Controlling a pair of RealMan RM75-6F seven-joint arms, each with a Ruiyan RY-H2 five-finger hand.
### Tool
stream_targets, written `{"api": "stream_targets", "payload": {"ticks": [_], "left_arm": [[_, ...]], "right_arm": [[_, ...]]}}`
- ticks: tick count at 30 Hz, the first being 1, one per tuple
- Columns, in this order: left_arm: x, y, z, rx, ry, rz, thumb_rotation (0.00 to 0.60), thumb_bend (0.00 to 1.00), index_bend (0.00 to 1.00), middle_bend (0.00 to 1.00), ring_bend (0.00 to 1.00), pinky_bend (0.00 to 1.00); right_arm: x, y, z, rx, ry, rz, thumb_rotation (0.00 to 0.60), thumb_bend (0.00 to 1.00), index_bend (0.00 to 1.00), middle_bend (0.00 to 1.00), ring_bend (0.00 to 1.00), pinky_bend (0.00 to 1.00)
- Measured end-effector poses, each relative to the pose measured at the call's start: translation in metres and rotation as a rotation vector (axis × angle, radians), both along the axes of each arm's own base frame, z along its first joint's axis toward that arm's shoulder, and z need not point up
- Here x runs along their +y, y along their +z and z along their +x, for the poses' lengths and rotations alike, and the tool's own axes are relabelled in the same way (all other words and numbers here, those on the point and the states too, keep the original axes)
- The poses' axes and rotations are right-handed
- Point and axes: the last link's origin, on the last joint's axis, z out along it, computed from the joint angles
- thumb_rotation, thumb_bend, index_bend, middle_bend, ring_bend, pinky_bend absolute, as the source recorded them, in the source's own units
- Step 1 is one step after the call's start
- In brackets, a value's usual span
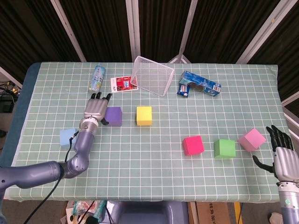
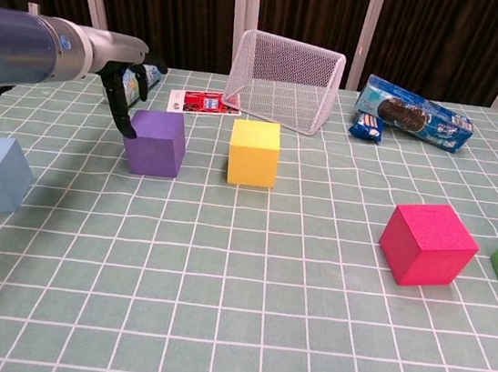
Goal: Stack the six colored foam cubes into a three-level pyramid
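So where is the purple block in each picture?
Head view: the purple cube sits left of the middle, right beside the left hand.
Chest view: the purple cube sits upper left, the left hand at its left corner.
Shared landmark: the yellow cube just to its right.

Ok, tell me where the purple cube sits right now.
In the head view, the purple cube sits left of centre, directly left of the yellow cube, with the left hand at its left edge.

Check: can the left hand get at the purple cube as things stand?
Probably yes. The left hand sits right at the purple cube's left side, fingers apart and holding nothing. Nothing lies between them; the yellow cube stands apart on the far side.
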Motion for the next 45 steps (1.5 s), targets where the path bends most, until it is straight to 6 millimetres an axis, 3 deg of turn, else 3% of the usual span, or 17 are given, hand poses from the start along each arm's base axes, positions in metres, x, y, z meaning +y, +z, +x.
{"api": "stream_targets", "payload": {"ticks": [8,26,45], "left_arm": [[0.005,-0.015,-0.001,0.006,0.008,-0.025,0.6,0.11,0.0,0.26,0.0,0.04],[0.01,-0.033,0.004,-0.008,-0.003,-0.043,0.6,0.34,0.01,0.34,0.0,0.04],[0.003,-0.029,0.023,-0.041,-0.071,-0.056,0.6,0.35,0.01,0.34,0.0,0.04]], "right_arm": [[0.0,0.0,0.0,-0.001,0.0,0.002,0.6,0.26,0.0,0.0,0.0,0.0],[0.0,-0.001,0.0,-0.01,-0.005,0.002,0.6,0.26,0.0,0.0,0.0,0.0],[0.0,0.0,0.0,-0.032,-0.013,0.0,0.6,0.26,0.0,0.0,0.0,0.0]]}}
